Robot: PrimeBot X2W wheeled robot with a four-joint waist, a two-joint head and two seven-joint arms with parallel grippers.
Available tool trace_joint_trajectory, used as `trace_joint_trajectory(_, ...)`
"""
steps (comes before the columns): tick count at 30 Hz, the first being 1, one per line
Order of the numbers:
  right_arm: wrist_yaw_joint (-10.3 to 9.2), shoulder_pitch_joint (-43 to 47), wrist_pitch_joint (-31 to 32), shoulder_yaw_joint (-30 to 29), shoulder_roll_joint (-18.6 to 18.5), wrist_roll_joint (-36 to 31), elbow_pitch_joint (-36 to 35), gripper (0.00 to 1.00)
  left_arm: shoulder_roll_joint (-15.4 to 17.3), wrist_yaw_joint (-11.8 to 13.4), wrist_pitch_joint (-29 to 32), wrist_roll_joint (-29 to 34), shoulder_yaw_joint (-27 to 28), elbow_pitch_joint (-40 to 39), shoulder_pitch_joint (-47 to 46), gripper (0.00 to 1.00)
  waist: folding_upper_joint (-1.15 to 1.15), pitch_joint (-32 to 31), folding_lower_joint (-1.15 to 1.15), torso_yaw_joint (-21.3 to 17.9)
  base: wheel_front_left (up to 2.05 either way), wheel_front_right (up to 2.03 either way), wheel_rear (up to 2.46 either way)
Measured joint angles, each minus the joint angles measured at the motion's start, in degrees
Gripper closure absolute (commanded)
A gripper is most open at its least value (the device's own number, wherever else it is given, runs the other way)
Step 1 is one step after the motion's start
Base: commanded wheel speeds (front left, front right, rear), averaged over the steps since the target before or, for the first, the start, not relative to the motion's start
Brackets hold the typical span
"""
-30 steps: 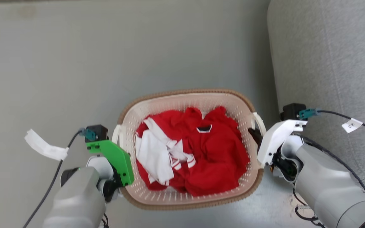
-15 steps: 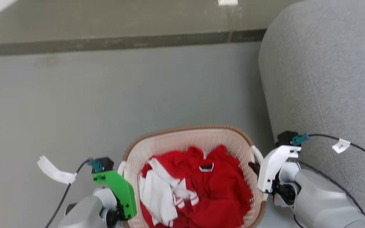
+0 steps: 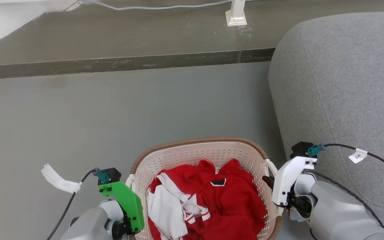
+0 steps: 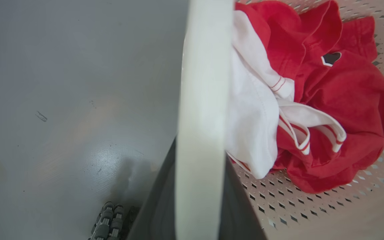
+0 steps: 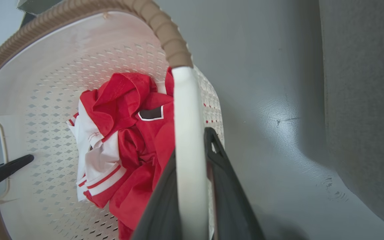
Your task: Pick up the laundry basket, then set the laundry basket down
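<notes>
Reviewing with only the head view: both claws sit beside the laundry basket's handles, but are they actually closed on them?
Observer: Right wrist view: the right claw has its two dark fingers clamped on the laundry basket by its white handle.
Operator: And the left?
Observer: Left wrist view: the left claw grips the other handle likewise.
Operator: The basket's near end is cut off for me.
Observer: Left wrist view shows bare perforated floor there, beside the red-and-white clothes.
</notes>
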Motion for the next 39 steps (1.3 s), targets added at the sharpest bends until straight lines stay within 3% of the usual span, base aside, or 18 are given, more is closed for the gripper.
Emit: trace_joint_trajectory(39, 0.0, -2.8, 1.0, 1.2, -0.3, 0.5, 0.4, 1.0, 0.3, 0.0, 0.3, -1.4, -3.0, 0.0, -2.4, 1.0, 0.0, 3.3, 0.0, -0.8, 0.0, 0.0, 0.0)
